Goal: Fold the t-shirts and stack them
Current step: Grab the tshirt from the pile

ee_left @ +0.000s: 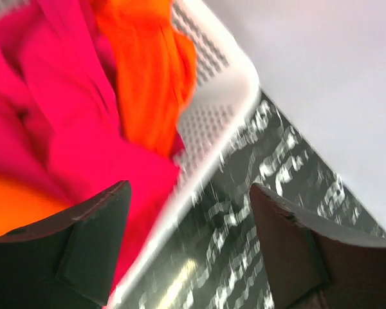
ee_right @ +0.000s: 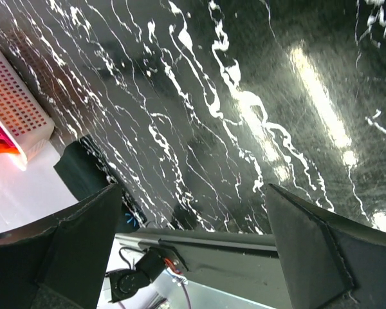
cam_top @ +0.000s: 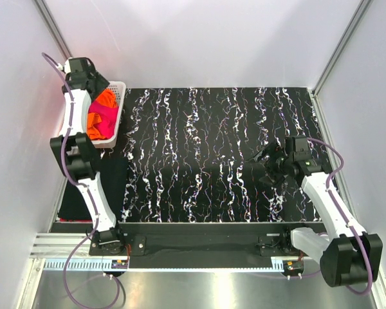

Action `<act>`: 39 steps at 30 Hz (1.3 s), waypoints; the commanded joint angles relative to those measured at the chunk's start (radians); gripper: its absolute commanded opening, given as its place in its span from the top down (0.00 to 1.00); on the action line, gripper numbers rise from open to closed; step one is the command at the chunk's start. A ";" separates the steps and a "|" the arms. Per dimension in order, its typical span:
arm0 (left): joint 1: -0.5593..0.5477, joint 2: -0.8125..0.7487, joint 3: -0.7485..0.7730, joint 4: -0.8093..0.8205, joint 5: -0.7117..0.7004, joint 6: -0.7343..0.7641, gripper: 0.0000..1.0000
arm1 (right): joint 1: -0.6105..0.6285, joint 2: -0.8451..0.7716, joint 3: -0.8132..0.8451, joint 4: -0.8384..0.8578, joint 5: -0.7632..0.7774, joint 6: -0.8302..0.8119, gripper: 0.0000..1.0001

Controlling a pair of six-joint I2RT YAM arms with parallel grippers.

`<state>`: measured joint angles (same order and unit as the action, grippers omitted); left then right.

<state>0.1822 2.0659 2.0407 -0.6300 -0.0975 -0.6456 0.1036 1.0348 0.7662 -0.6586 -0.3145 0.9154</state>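
A hot pink t-shirt [cam_top: 107, 116] and bright orange t-shirts [cam_top: 93, 126] lie crumpled in the white lattice basket [cam_top: 120, 96] at the far left. In the left wrist view the pink cloth [ee_left: 71, 129] and the orange cloth [ee_left: 148, 71] fill the basket [ee_left: 225, 109]. My left gripper [cam_top: 101, 89] hovers over the basket's far end, open and empty [ee_left: 190, 244]. A black folded t-shirt [cam_top: 77, 193] lies flat at the mat's left edge and shows in the right wrist view [ee_right: 83, 172]. My right gripper [cam_top: 265, 168] is open and empty [ee_right: 193, 251] above the mat's right side.
The black white-veined mat [cam_top: 206, 154] covers the table between white walls. The basket's corner also shows in the right wrist view [ee_right: 13, 103]. The arm bases and a metal rail [cam_top: 180, 264] run along the near edge.
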 commanded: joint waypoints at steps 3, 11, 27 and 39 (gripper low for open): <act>0.043 0.120 0.145 0.003 0.012 0.037 0.33 | -0.004 0.044 0.065 0.007 0.051 -0.033 0.00; 0.083 0.040 -0.019 0.001 -0.238 0.023 0.25 | -0.004 0.155 0.076 0.034 0.066 -0.035 0.00; 0.094 0.252 0.191 0.012 -0.162 -0.017 0.38 | -0.059 0.334 0.166 0.036 0.015 -0.139 0.00; 0.071 0.157 0.191 0.038 -0.140 0.033 1.00 | -0.074 0.334 0.160 0.031 -0.011 -0.158 0.00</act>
<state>0.2687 2.3413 2.1971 -0.6395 -0.2447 -0.6437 0.0338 1.3762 0.8936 -0.6399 -0.3012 0.7792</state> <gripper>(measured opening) 0.029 0.994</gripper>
